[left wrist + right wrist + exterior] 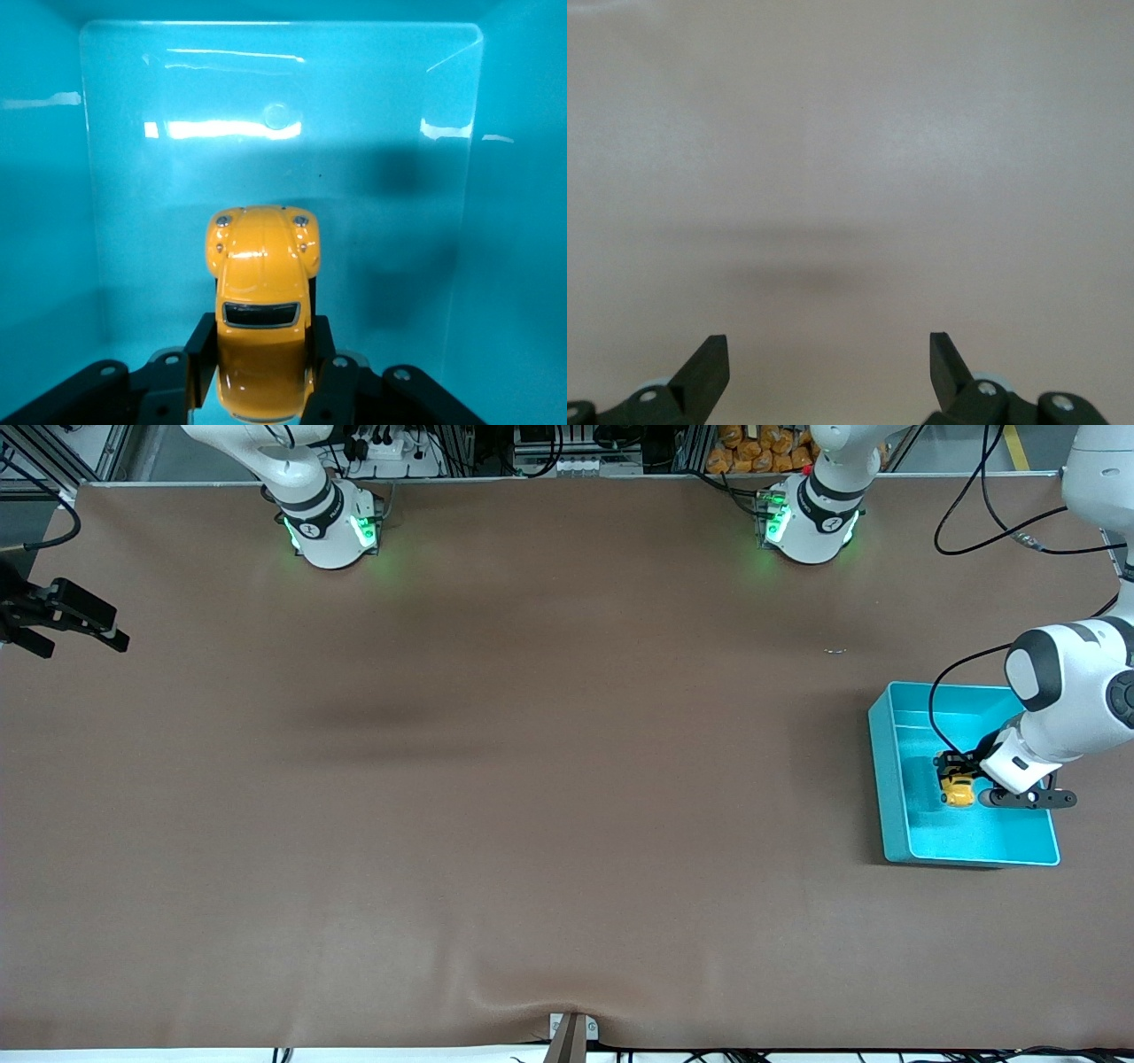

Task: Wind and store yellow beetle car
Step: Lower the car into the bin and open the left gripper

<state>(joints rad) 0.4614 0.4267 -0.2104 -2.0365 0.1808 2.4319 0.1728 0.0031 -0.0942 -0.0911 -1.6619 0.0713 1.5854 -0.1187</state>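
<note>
Yellow beetle car (262, 301) clamped between fingers of left gripper (262, 381), rear end pinched, nose pointing away from wrist; dark window visible on top. Car held low inside turquoise bin (895, 779), over bin floor; whether wheels touch floor cannot be told. Bin sits on brown table (496, 779) at left arm's end. Right gripper (828, 363) waits at right arm's end, over bare table, fingers spread wide, holding nothing.
</note>
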